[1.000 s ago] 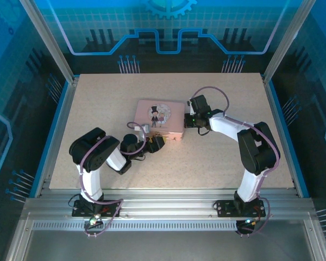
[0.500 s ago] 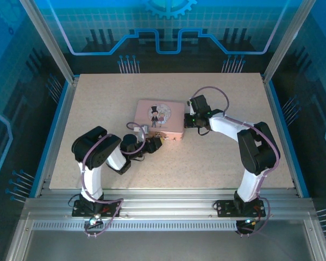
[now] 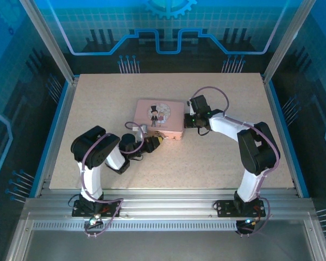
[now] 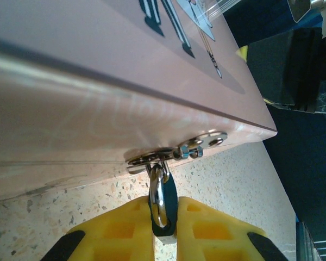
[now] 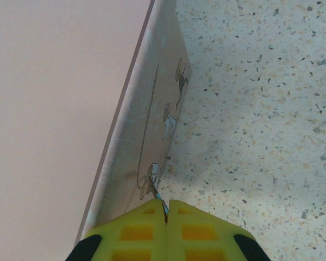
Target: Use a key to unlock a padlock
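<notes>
Left wrist: left gripper (image 4: 165,223) pinches the tiny dark metal padlock (image 4: 167,199) on the pink rectangular box (image 4: 98,98). Right gripper (image 5: 166,204) closed; next, align key.

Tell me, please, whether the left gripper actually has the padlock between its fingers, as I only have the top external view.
Observer: Yes; in the left wrist view the padlock hangs from the clasp on the pink box, pinched between the left gripper's yellow fingers.
Operator: Thank you; and the other arm?
Observer: Its wrist view shows the right gripper shut, its tips close by the lower edge of the box's illustrated side.
</notes>
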### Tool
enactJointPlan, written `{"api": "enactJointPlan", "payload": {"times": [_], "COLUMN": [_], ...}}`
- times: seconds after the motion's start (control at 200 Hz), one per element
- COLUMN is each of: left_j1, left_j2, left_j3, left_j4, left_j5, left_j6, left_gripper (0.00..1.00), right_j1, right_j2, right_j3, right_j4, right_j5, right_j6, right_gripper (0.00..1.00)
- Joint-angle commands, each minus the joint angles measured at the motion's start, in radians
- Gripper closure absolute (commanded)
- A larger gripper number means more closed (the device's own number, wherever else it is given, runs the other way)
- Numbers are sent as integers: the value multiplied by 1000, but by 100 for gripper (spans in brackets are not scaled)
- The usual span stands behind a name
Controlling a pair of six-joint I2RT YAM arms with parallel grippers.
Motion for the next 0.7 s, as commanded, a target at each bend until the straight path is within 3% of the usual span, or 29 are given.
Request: {"api": "enactJointPlan", "payload": {"times": [0.0, 0.435, 0.695], "left_j1": [13, 11, 11], "left_j2": [-23, -196, -286], "left_j3": [-7, 108, 183], "left_j4": [-65, -611, -905], "left_j5": [47, 109, 136], "left_j6": [-62, 22, 80], "left_gripper": [86, 90, 89], "right_j1": [3, -61, -65], "right_j2": [-62, -203, -368], "right_j3": [-33, -159, -310], "right_j4": [7, 28, 68], "right_j5": [-15, -16, -110], "right_j6": [-3, -3, 11], "right_gripper": [100, 100, 100]}}
